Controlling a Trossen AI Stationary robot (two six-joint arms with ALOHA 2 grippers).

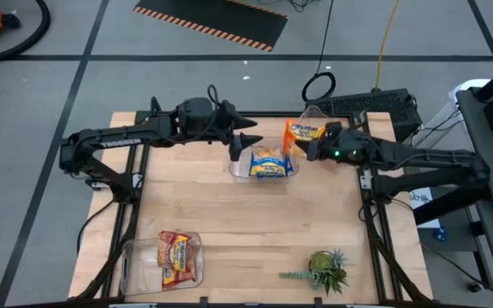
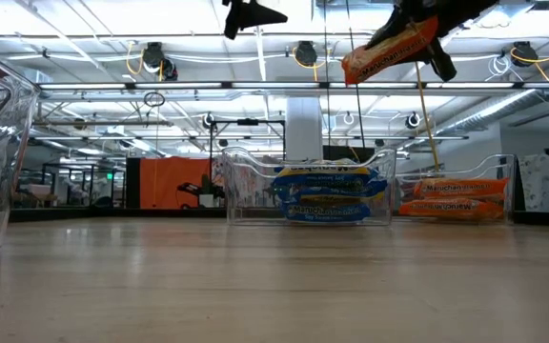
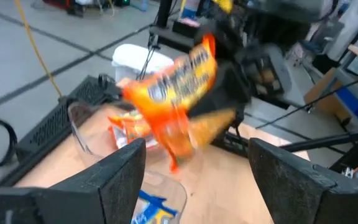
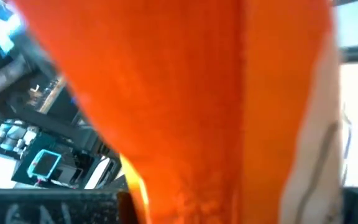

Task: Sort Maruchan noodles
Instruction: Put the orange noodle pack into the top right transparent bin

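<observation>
Right hand (image 1: 313,147) gripping glossy orange packet (image 1: 302,133)

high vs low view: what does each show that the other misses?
Only high: the whole bin with a red-brown packet at the near left corner, and the green plant. Only low: orange packets stacked in the far right bin, seen side-on. Both: the right gripper holding an orange packet aloft, the left gripper, and blue-and-yellow packets in the middle bin.
</observation>
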